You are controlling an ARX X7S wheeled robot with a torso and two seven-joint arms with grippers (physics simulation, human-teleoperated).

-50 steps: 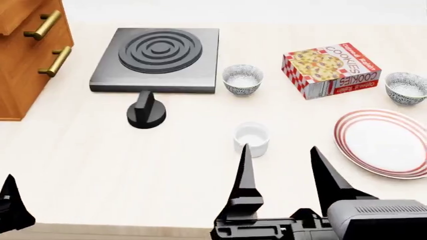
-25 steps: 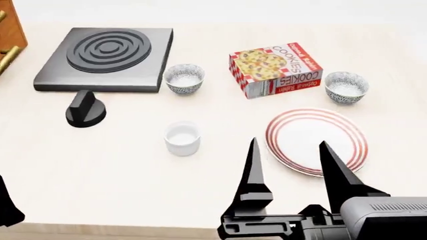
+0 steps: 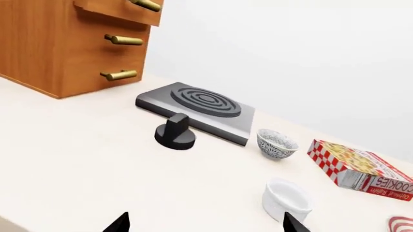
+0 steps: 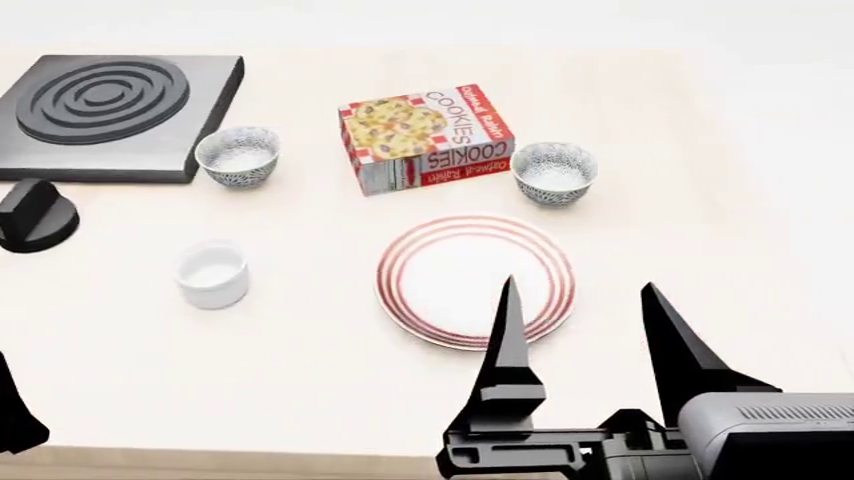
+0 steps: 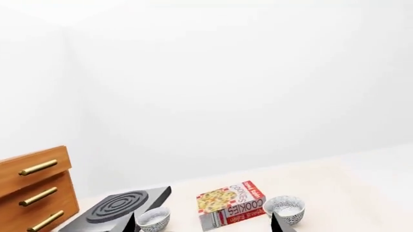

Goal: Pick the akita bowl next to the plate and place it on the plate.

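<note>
The plate (image 4: pixel 441 268), white with red rings, lies empty at the middle of the counter. The akita bowl (image 4: pixel 554 172) stands upright just beyond its far right rim, beside the cookie box; it also shows in the right wrist view as the bowl (image 5: pixel 286 209) right of the box. My right gripper (image 4: pixel 581 320) is open, held low at the near edge, its left finger overlapping the plate's near rim in the head view. Only one dark fingertip (image 4: pixel 14 415) of my left gripper shows at the bottom left. In the left wrist view that gripper (image 3: pixel 205 227) is open over bare counter.
A second identical bowl (image 4: pixel 239 156) stands by the black stove plate (image 4: pixel 114 105). A cookie box (image 4: pixel 427 137) lies between the two bowls. A plain white cup (image 4: pixel 214 273) and a black knob (image 4: pixel 34 215) sit to the left. A wooden drawer cabinet (image 3: pixel 65 43) is further left.
The head view has swung to the right: everything on the counter has slid left in the picture, and the plate now lies just ahead of my right gripper. Both grippers stay open.
</note>
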